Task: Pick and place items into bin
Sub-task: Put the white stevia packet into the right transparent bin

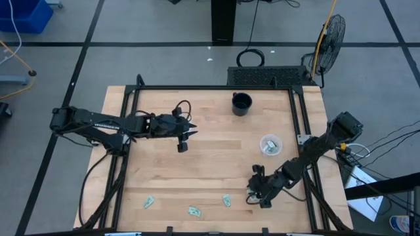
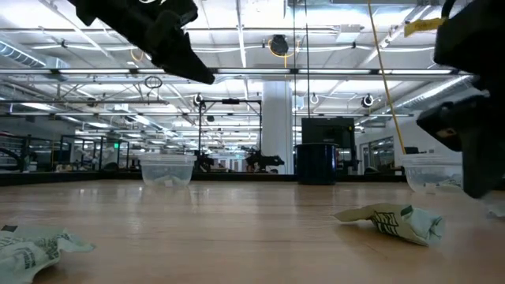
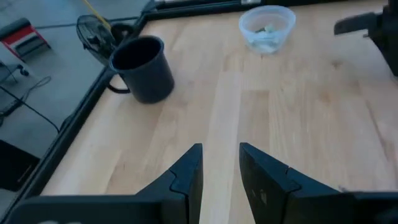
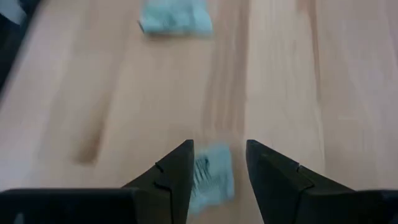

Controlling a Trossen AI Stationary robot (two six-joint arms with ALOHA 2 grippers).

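Right gripper: point(image 4: 217, 165) low over the table's near right part, fingers point(image 4: 174, 171) parted with a wrapped piece point(image 4: 211, 177) lying between them on the wood; not closed on it.
Next piece ahead: another wrapped piece point(image 4: 175, 17) lies farther along the wood, apart from the gripper.
Left gripper: point(image 3: 221, 168) hanging above the table's middle left, fingers a narrow gap apart, holding nothing.
Other pieces: three lie along the near edge in the high view point(image 1: 149, 202) point(image 1: 193, 211) point(image 1: 226, 200), well apart from each other.
Bin: a small clear round tub point(image 1: 270, 145) on the right half of the table, with a few pieces already inside.
Mug: a dark mug point(image 1: 241, 103) stands upright near the far edge, apart from the tub.
Table: pale wood top point(image 1: 210, 164) inside a black frame.
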